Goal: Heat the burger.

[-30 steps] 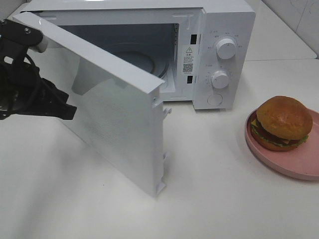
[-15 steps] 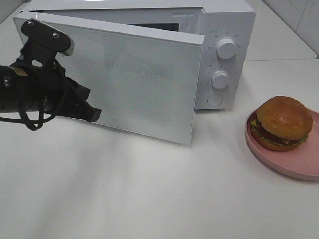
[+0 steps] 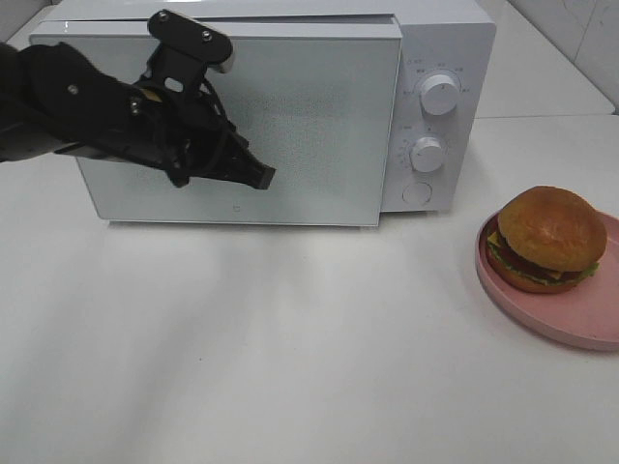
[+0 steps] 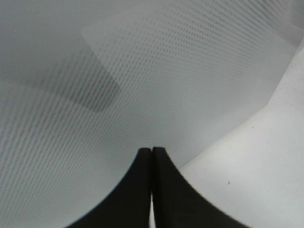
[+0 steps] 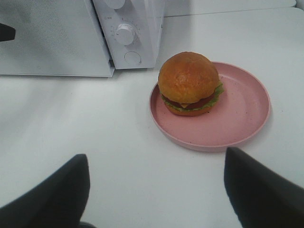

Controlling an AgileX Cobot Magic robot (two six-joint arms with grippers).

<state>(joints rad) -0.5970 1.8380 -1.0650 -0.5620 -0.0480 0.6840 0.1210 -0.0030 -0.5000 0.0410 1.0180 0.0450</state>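
- Exterior high view: the white microwave (image 3: 290, 106) is seen with its door (image 3: 309, 126) almost flush against the body, and the left gripper (image 3: 259, 178) is laid against the door's frosted front, fingers pressed together on nothing. The burger (image 3: 547, 238) is found at about 4 o'clock from the microwave, well apart from it, resting on the pink plate (image 3: 580, 319) toward that plate's 10 o'clock side. Two white knobs (image 3: 433, 124) are stacked on the control panel.
- Left wrist view: mostly the dotted door screen is shown close up, with the two dark fingertips (image 4: 142, 180) clamped shut against each other and touching or almost touching it.
- Right wrist view: the right gripper (image 5: 156, 190) is spread wide, empty, above the white table (image 5: 95, 128); the burger is seen ahead of it on the plate, with the microwave at about 10 o'clock from the plate.
- Risk, as judged: with the door almost shut and the burger outside, heating an empty oven would be caused by turning a knob now; the door must be reopened. The domed bun could be toppled off its fillings if squeezed off-centre.
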